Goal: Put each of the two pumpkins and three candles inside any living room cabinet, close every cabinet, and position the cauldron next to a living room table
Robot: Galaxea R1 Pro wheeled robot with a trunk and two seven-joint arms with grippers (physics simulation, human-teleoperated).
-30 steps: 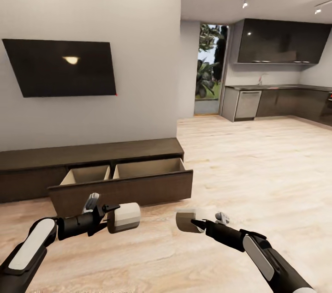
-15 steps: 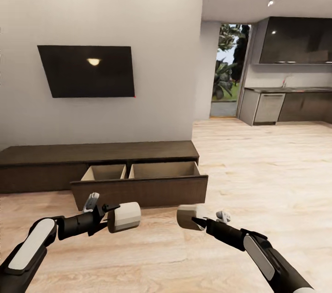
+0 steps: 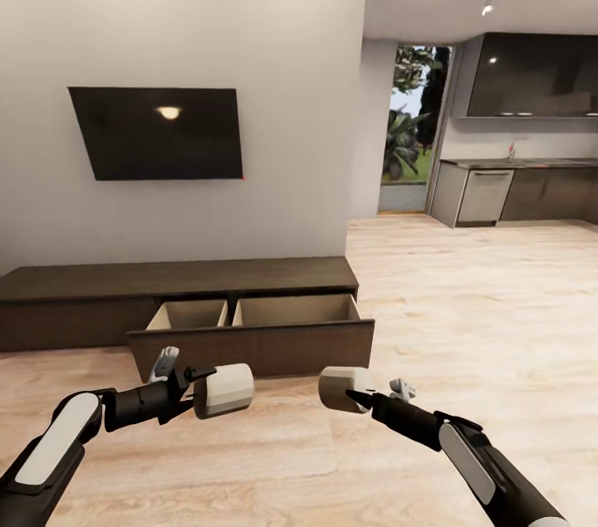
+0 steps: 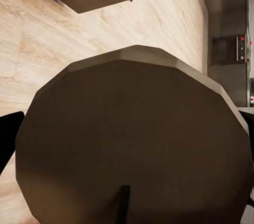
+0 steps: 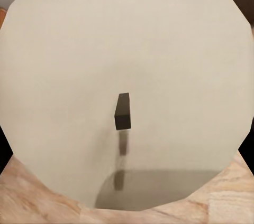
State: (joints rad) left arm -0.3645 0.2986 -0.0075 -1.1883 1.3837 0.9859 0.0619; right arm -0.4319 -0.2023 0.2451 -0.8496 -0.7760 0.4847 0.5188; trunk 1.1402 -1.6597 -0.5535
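Note:
In the head view my left gripper (image 3: 198, 391) is shut on a tan-beige candle (image 3: 224, 390), held on its side above the floor. My right gripper (image 3: 357, 400) is shut on a second candle (image 3: 340, 387). The left wrist view looks at the shaded end of its candle (image 4: 132, 139), and the right wrist view at the pale end of the other candle (image 5: 124, 60) with its dark wick (image 5: 123, 111). Ahead stands the long dark brown cabinet (image 3: 75, 303) against the wall. Its wide drawer (image 3: 249, 344) is pulled out, showing two pale compartments with nothing visible in them. The pumpkins and the cauldron are out of view.
A black TV (image 3: 158, 133) hangs on the grey wall above the cabinet. Light wood floor (image 3: 465, 319) stretches to the right toward a dark kitchen (image 3: 523, 178) and a glass door (image 3: 409, 129). The open drawer juts out into the floor ahead of the grippers.
The camera swung left over the last second, so the cabinet and TV now sit further right and slightly lower in view. Both arms keep the same pose and still hold their candles.

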